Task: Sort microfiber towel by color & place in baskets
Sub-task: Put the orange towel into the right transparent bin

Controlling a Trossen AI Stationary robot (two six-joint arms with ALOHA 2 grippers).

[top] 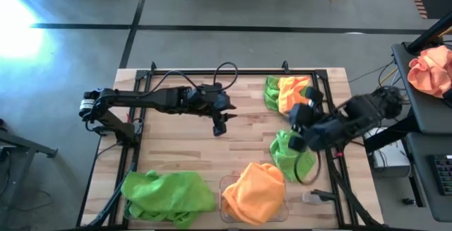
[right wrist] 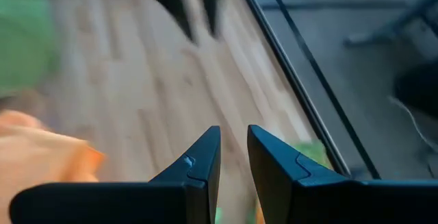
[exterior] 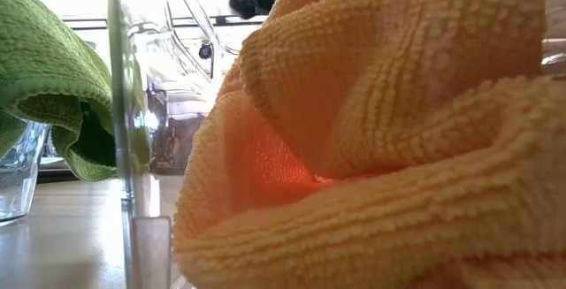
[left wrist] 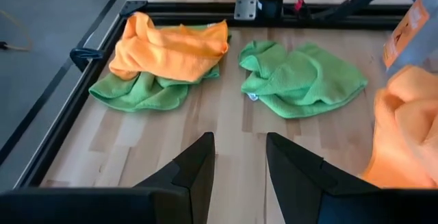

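An orange microfiber towel (top: 294,92) lies on a green one (top: 271,93) at the table's far right. A single green towel (top: 288,155) lies spread on the wood nearer the front. My right gripper (right wrist: 233,142) hangs above that single towel (right wrist: 312,153), fingers a little apart with nothing between them. My left gripper (left wrist: 239,155) stands open over the table's middle (top: 219,125), pointing toward the two piles (left wrist: 168,46) and holding nothing. At the near edge, one clear basket (top: 224,183) holds an orange towel (top: 254,192). Green towels (top: 169,196) fill the basket to its left.
A black metal frame (top: 141,118) runs around the table top. A cable loops at the far edge (top: 226,68). Bare wood lies between the two arms and in front of the left gripper (left wrist: 205,114). In the low view the basket wall (exterior: 133,148) and the orange towel (exterior: 380,130) fill the picture.
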